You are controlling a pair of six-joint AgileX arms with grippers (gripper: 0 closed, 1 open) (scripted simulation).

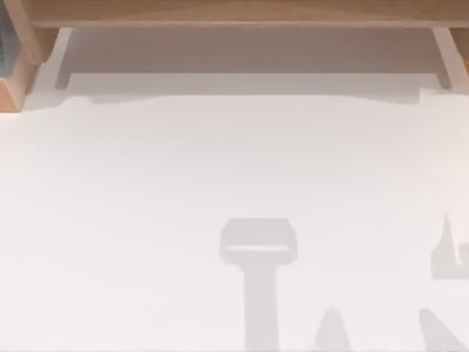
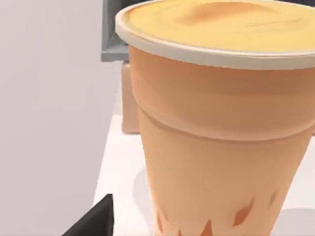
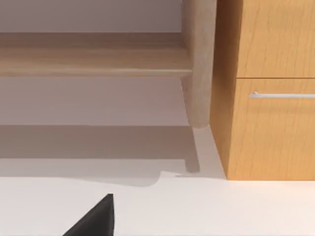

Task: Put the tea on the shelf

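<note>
Left gripper (image 2: 93, 219) shows as one dark finger at the edge of the left wrist view, close in front of the tea (image 2: 216, 128). Whether it grips the cup or hangs free cannot be told from what is seen. The tea is a round orange-tan cup with a pale yellow top and a whitish rim, standing upright and very near that camera. It appears to rest on a white surface, with its shadow spread around the foot. Behind it stand a tan block and a grey panel, both partly hidden.

Right gripper (image 3: 93, 216) likewise shows as one dark finger, low over the white table (image 3: 236, 211); its state cannot be told either. Ahead of it is the shelf (image 3: 93, 59), a long light-brown board held up by a pale side post (image 3: 198, 64). Just beside that post stands a wooden cabinet (image 3: 270, 128) with a metal drawer handle (image 3: 283, 95).

From above, the shelf board (image 1: 234, 11) runs along the far edge of the table (image 1: 146, 220), with grey shadows of the arms on the near part.

As a judgement, the task is at an early stage: the shelf holds nothing visible, and lifting and placing the cup are still to come.
</note>
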